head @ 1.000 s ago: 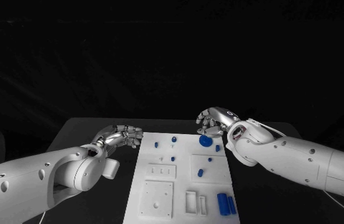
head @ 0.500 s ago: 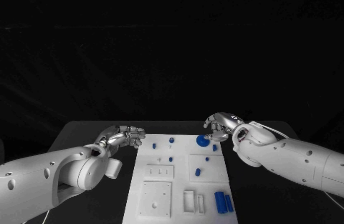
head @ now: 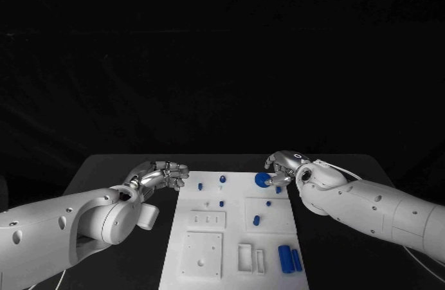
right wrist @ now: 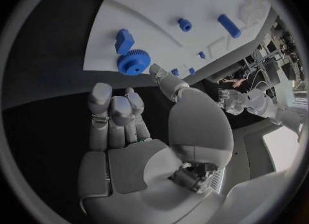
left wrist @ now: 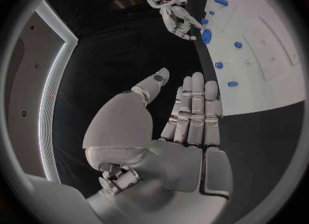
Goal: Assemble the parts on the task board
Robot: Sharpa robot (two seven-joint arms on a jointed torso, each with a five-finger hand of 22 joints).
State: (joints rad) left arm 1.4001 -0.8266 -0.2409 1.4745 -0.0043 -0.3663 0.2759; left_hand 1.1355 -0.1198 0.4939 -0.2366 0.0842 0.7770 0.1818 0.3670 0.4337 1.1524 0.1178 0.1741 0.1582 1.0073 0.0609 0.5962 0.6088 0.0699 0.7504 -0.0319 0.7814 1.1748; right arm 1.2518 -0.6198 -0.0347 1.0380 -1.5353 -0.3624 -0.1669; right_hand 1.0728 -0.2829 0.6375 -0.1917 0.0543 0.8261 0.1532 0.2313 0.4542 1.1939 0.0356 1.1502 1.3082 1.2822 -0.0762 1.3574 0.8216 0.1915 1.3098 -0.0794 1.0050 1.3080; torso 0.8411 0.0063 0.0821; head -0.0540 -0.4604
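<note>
The white task board (head: 234,238) lies in the middle of the black bench (head: 111,168), running away from the robot. A blue gear (head: 263,180) sits at the board's far right corner, with a small blue block (right wrist: 124,40) just beside it. Small blue pegs (head: 222,179) stand across the board's far half, and two blue cylinders (head: 290,259) lie side by side near the near right edge.

The right hand (head: 287,166) hovers at the far right corner, just beside the gear; its fingers (right wrist: 113,112) are curled inward and hold nothing, a thumb tip reaching close to the gear's rim.

The left hand (head: 157,174) sits off the board's left edge over bare bench, its fingers (left wrist: 195,108) extended and close together, thumb apart, holding nothing.
</note>
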